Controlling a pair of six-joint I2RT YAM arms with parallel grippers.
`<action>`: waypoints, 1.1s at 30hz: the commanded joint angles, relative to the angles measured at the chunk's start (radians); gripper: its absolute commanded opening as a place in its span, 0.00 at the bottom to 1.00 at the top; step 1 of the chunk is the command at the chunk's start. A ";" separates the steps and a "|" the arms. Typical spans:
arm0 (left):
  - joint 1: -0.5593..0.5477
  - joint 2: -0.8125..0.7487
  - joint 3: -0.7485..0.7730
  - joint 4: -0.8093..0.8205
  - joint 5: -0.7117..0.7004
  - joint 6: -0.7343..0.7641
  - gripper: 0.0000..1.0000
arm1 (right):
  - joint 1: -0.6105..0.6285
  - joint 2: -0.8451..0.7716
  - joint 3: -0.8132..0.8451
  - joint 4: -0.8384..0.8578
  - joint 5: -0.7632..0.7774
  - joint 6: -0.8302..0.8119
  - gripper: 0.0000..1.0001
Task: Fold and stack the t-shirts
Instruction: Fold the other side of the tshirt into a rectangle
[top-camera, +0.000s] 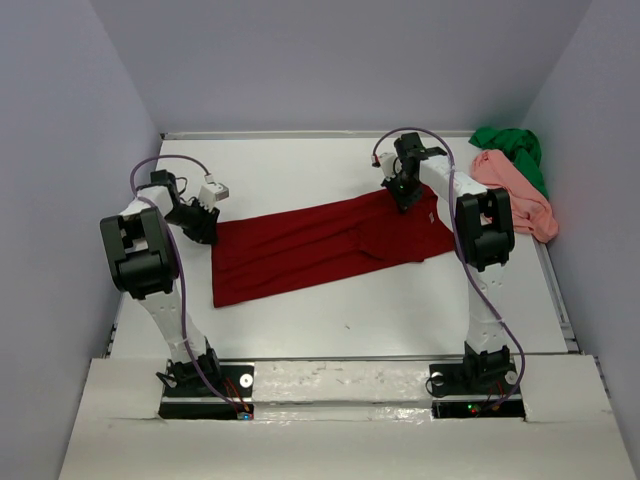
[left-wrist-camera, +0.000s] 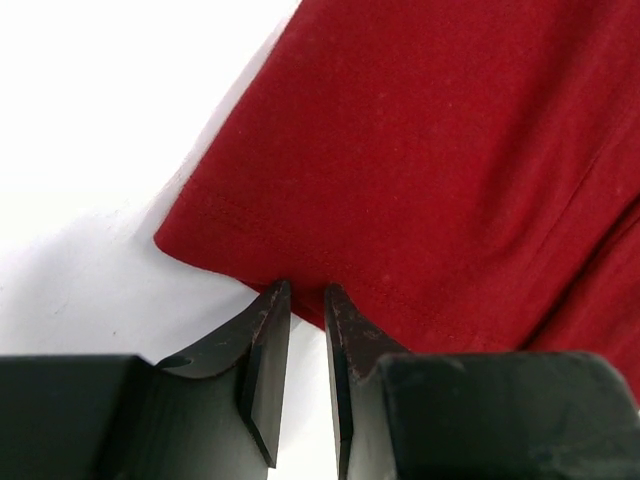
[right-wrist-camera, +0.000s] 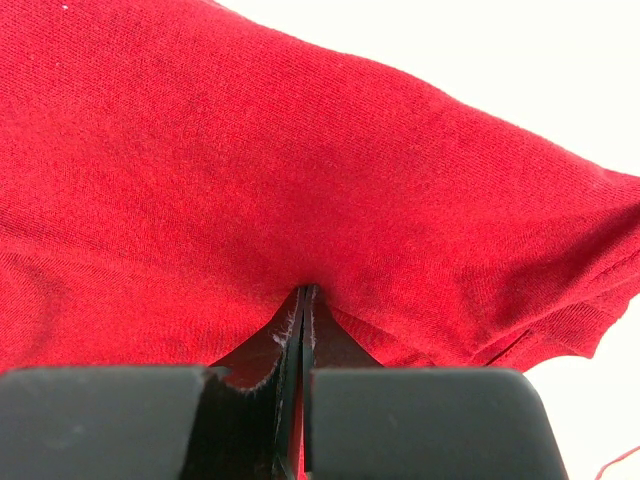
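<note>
The dark red t-shirt (top-camera: 320, 245) lies spread across the middle of the table, folded lengthwise into a long band. My left gripper (top-camera: 203, 228) sits at its left hem corner. In the left wrist view the left gripper (left-wrist-camera: 307, 290) has a narrow gap between its jaws, white table shows through it, and the tips touch the shirt's hem (left-wrist-camera: 420, 180). My right gripper (top-camera: 408, 198) is on the shirt near its back edge, short of the right end. In the right wrist view the right gripper (right-wrist-camera: 304, 290) is shut on a pinch of the red cloth (right-wrist-camera: 300, 150). The salmon pink t-shirt (top-camera: 520, 195) and the bright green t-shirt (top-camera: 515, 150) lie crumpled at the far right.
Grey walls close in the table (top-camera: 300, 320) on the left, back and right. The pink and green shirts lie against the right wall. White table surface shows in front of the red shirt and at the back left.
</note>
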 joint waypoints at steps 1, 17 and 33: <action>-0.010 -0.008 0.006 0.006 -0.009 -0.013 0.31 | -0.018 0.070 -0.013 -0.028 0.046 -0.025 0.00; -0.048 -0.025 -0.033 0.058 -0.051 -0.038 0.00 | -0.018 0.070 -0.009 -0.037 0.046 -0.025 0.00; -0.056 -0.114 0.042 -0.005 -0.089 -0.018 0.00 | -0.018 0.075 0.003 -0.043 0.074 -0.026 0.00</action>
